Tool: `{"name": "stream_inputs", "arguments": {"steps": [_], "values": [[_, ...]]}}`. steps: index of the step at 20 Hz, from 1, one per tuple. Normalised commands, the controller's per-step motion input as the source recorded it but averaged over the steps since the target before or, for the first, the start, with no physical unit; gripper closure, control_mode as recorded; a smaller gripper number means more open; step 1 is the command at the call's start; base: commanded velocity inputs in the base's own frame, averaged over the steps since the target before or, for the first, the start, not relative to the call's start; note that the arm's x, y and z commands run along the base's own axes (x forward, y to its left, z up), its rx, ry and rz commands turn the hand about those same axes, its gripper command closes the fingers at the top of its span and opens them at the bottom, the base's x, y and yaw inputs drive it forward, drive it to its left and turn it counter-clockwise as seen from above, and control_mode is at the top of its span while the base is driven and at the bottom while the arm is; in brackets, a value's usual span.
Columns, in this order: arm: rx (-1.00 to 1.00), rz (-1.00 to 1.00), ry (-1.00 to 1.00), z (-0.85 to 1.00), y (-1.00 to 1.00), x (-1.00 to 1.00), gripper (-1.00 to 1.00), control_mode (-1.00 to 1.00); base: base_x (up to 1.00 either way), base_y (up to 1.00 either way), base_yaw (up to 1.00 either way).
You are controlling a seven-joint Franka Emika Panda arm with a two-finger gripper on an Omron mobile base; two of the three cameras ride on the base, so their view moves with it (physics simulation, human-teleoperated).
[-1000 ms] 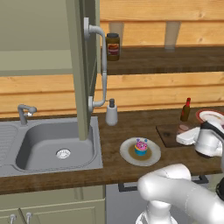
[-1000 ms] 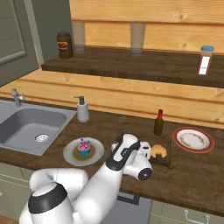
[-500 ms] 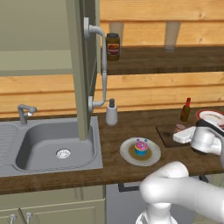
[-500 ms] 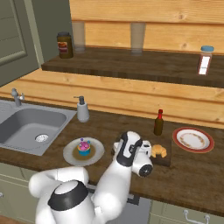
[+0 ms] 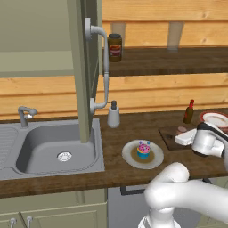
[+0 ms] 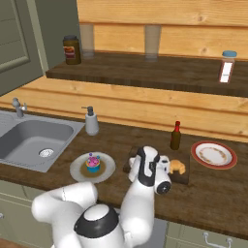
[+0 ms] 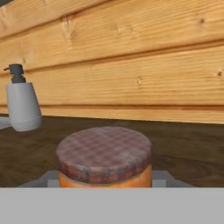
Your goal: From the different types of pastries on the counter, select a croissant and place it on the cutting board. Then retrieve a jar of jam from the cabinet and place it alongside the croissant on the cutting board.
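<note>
At lower right of the right base view, the croissant (image 6: 177, 166) already lies on the cutting board (image 6: 182, 177), while the gripper (image 7: 105, 186), pinching the jar of jam (image 7: 104, 158), hovers beside it; only setting the jar down remains.

left base: I look from behind-left, forward and down over the bench (image 5: 133, 129), sink (image 5: 49, 149) near | right base: behind-right, same bench, plate with cupcake (image 6: 92, 163) and cutting board (image 6: 181, 174) shared by both | hand: very close, level along the bench, jar of jam (image 7: 105, 157) lid up front, soap dispenser (image 7: 22, 103) left, wall behind
</note>
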Motion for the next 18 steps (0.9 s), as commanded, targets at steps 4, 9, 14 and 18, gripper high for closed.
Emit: {"name": "stream_inputs", "arguments": {"steps": [4, 9, 14, 18], "values": [[0.0, 0.0, 0.0, -0.19, -0.11, 0.18, 1.0, -1.0, 0.0, 0.0, 0.0], [0.0, 0.0, 0.0, -0.07, -0.07, 0.0, -1.0, -1.0, 0.0, 0.0, 0.0], [0.0, 0.0, 0.0, 0.01, 0.0, -0.34, -1.0, -1.0, 0.0, 0.0, 0.0], [0.02, -0.01, 0.0, 0.33, -0.08, -0.72, -1.0, -1.0, 0.0, 0.0, 0.0]]}}
